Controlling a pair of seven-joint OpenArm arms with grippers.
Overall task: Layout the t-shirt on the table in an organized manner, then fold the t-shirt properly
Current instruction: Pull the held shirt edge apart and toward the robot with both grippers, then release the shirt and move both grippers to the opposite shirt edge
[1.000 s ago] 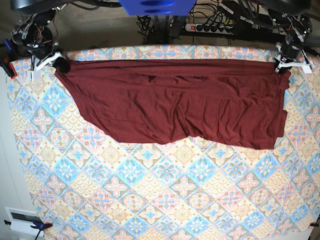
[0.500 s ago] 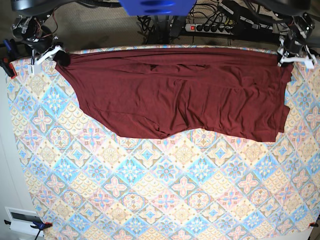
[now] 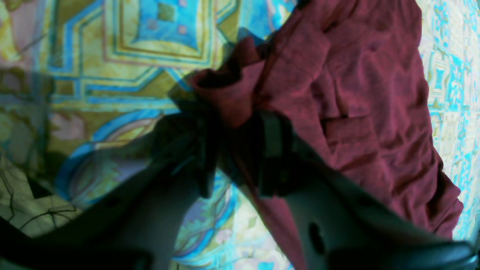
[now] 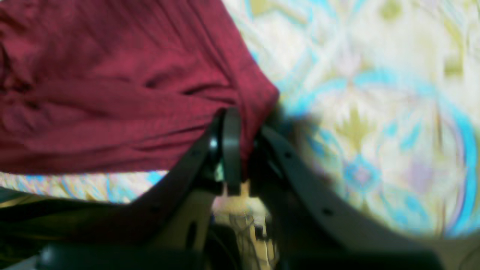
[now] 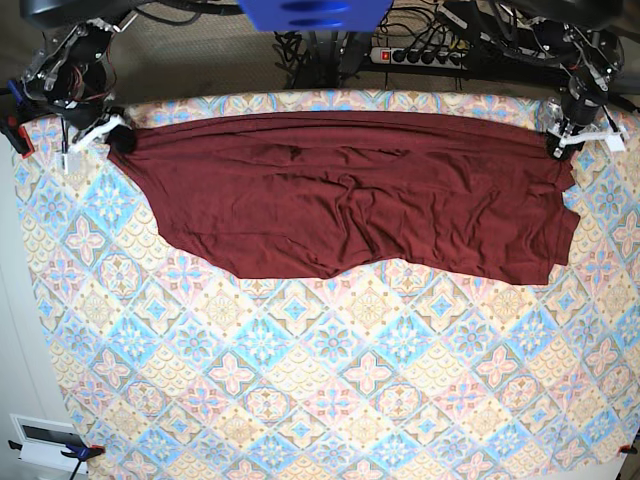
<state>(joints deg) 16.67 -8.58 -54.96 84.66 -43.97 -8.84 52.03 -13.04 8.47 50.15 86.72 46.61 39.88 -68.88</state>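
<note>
A: Table (image 5: 330,400) first: cloth cover, diamond tiles in pastel blue, pink and cream, floral motifs. Flat, matte. No readable text on it.

B: And the t-shirt (image 5: 350,200)?

A: Plain dark maroon knit, no print, no label visible. Spread wide along the far edge of the table, top edge fairly straight, lower edge wavy, soft creases through the middle.

B: Grippers?

A: Right gripper (image 4: 240,150) is clamped on a bunched corner of the shirt, fabric pinched tight between the dark jaws. That corner sits at base view's left end.

B: Left one?

A: Left gripper (image 3: 234,150) is at the opposite corner. Jaws parted, a rolled fold of fabric lies between them. Can't tell whether it's gripped or only resting there.

B: Any writing at all?

A: None legible. Power strip (image 5: 420,55) behind the table, markings too small to read.
</note>
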